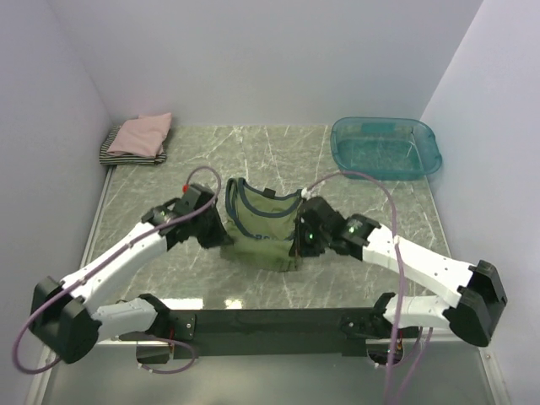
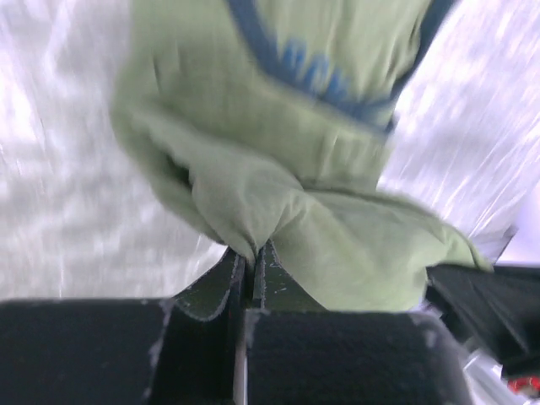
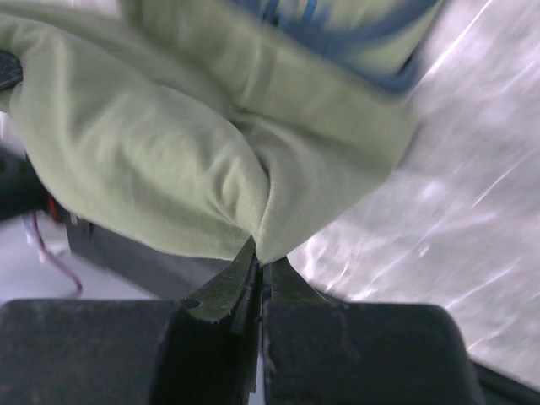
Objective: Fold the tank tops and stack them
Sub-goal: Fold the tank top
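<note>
The olive-green tank top [image 1: 263,226] with navy trim hangs bunched between my two grippers over the middle of the table. My left gripper [image 1: 213,229] is shut on its left edge; the cloth [image 2: 287,202] is pinched between the closed fingers [image 2: 221,283]. My right gripper [image 1: 305,238] is shut on its right edge; the cloth [image 3: 169,160] is pinched at the fingertips [image 3: 228,287]. Blue print shows near the top of both wrist views. A folded pink tank top [image 1: 142,133] lies on a folded black-white striped one [image 1: 118,153] at the back left corner.
A see-through teal plastic tub [image 1: 386,147] stands at the back right. Walls close in the table on the left, back and right. A black bar [image 1: 270,321] runs along the near edge between the arm bases.
</note>
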